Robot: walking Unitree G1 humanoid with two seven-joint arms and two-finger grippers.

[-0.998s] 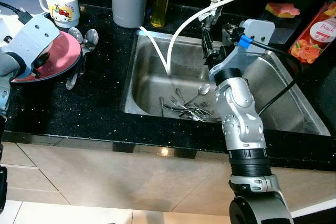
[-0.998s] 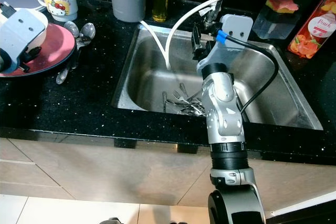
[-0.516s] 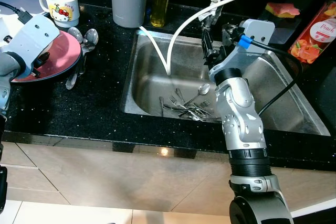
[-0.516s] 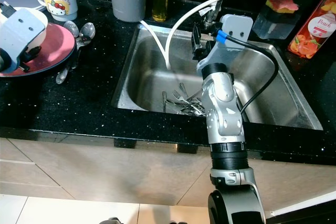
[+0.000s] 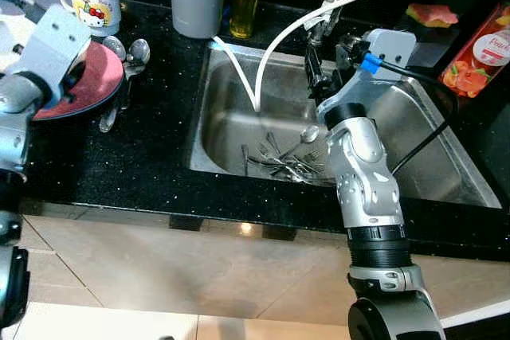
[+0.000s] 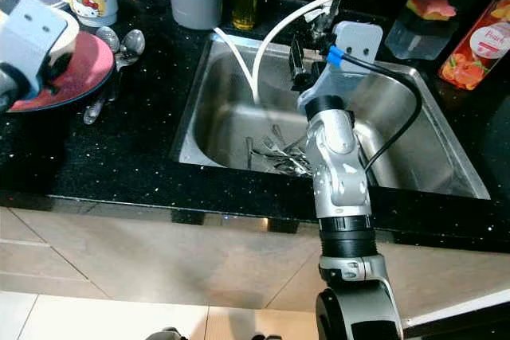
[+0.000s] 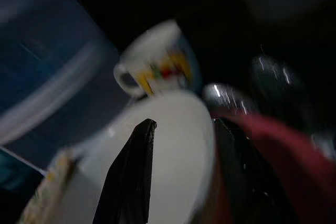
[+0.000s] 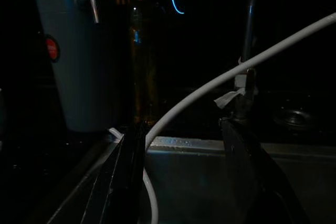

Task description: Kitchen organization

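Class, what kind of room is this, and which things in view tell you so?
Most likely a home kitchen: a steel sink holding loose cutlery, a black counter with a red plate and a mug.

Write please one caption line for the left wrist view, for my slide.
Left gripper, jaws open, over a white bowl on a red plate, cartoon mug behind.

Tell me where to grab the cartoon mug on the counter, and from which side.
Grip the mug by its rim and wall, coming down from above with one finger inside: it stands upright, mouth open. Its handle points toward the robot's left, and spoons and the red plate crowd its front, so a top approach looks clearest. The left gripper, fingers apart, hangs nearest.
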